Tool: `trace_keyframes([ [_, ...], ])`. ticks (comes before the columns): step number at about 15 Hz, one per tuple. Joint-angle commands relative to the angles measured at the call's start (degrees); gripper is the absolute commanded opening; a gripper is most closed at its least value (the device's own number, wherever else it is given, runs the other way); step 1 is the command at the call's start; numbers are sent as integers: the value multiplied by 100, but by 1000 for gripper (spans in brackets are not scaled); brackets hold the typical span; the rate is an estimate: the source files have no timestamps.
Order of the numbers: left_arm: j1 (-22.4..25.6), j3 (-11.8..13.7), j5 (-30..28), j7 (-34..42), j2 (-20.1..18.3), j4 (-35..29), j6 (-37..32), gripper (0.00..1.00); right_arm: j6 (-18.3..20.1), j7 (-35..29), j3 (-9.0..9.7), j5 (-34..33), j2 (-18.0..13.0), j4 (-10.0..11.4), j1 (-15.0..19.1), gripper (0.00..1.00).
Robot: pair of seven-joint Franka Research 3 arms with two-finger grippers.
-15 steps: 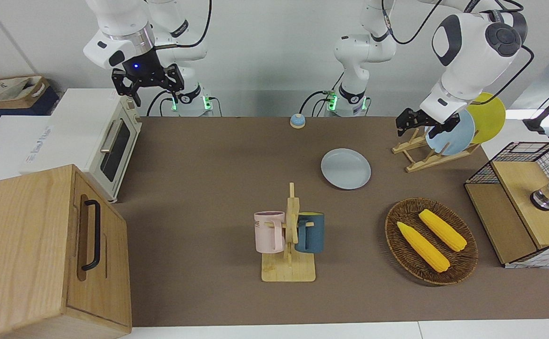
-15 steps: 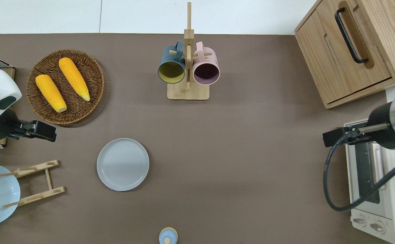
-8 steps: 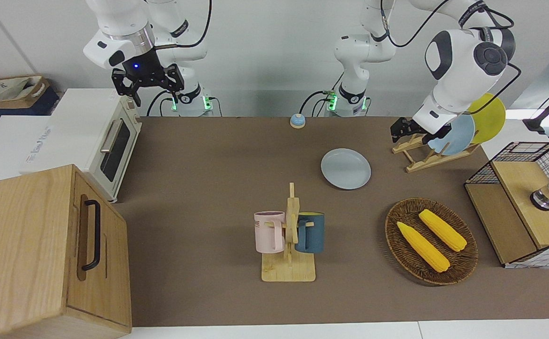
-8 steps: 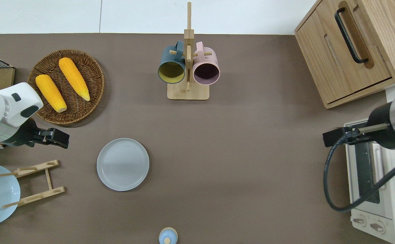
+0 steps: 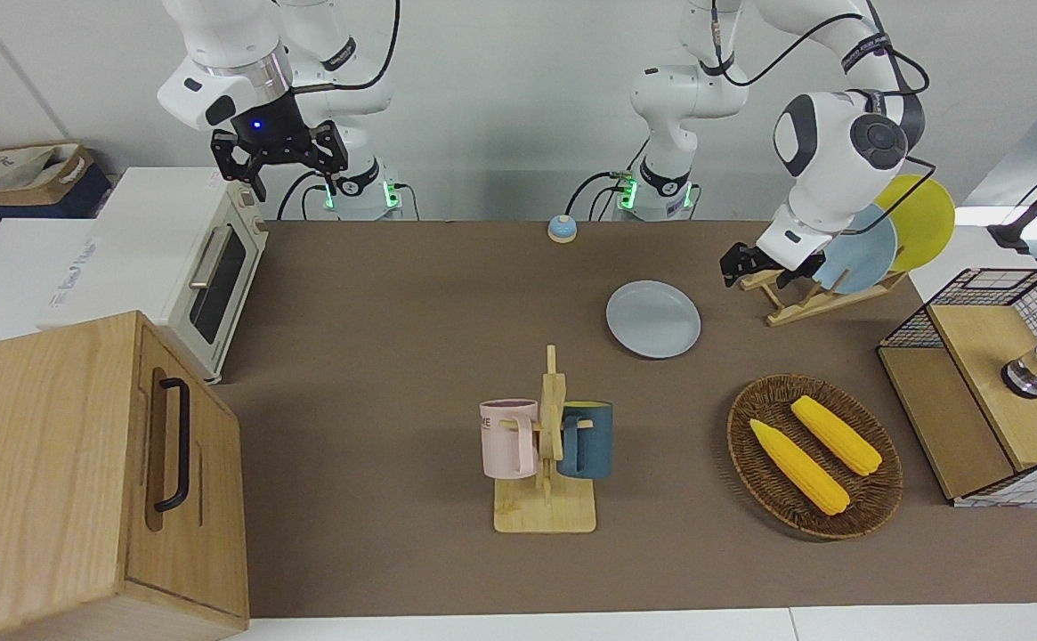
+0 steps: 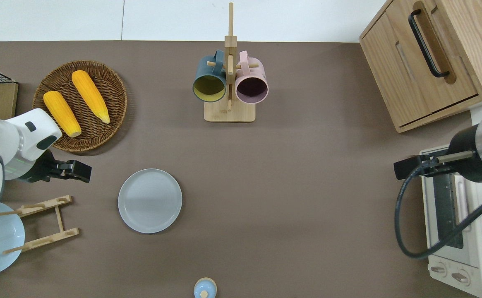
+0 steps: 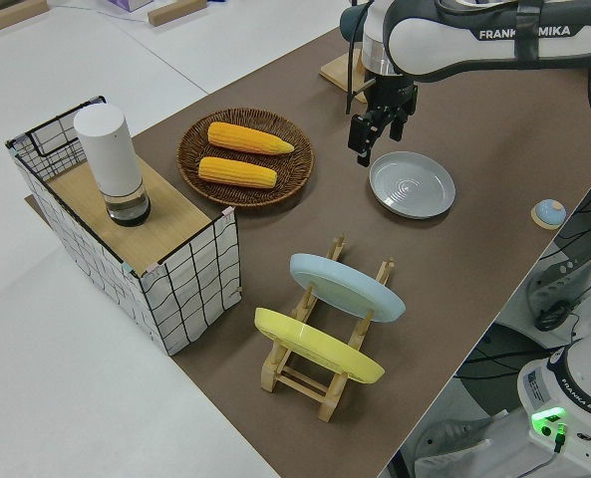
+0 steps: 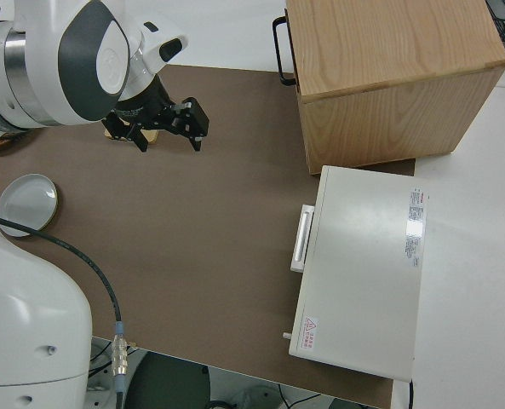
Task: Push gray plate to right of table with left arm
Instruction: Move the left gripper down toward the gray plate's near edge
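Gray plate (image 6: pixel 149 200) sits flat on the brown bench (image 6: pixel 290 207), between the wooden plate rack (image 6: pixel 42 223) and the mug rack (image 6: pixel 229 82), nearer the robots than the corn basket (image 6: pixel 81 105). Left gripper (image 6: pixel 84 173) is over bare bench beside the plate, not touching it; it's open. Right arm is parked, its gripper (image 5: pixel 287 160) spread open.

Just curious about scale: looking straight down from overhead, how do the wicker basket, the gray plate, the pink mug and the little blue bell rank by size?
Largest to smallest:
wicker basket
gray plate
pink mug
blue bell, partly cut off by the picture's edge.
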State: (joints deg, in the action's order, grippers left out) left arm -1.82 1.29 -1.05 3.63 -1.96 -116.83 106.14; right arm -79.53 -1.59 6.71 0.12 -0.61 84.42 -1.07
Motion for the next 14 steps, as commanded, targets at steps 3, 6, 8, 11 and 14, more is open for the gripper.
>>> trace_keyframes([
  [3, -20, -6, -88, -135, -507, -1261, 1109, 995, 69, -8, 85, 59, -36, -22, 116, 983],
  [6, -29, -6, -158, -152, -577, -1587, 1409, 995, 69, 1, 85, 59, -36, -22, 116, 983],
  [8, -37, -23, -159, -292, -621, -1763, 1593, 995, 69, 1, 76, 59, -36, -22, 116, 983],
  [11, -125, -103, -159, -521, -621, -2009, 1918, 995, 69, 1, 85, 59, -36, -22, 116, 983],
  [14, -125, -138, -159, -565, -621, -2159, 2104, 995, 69, 1, 85, 59, -36, -22, 116, 983],
])
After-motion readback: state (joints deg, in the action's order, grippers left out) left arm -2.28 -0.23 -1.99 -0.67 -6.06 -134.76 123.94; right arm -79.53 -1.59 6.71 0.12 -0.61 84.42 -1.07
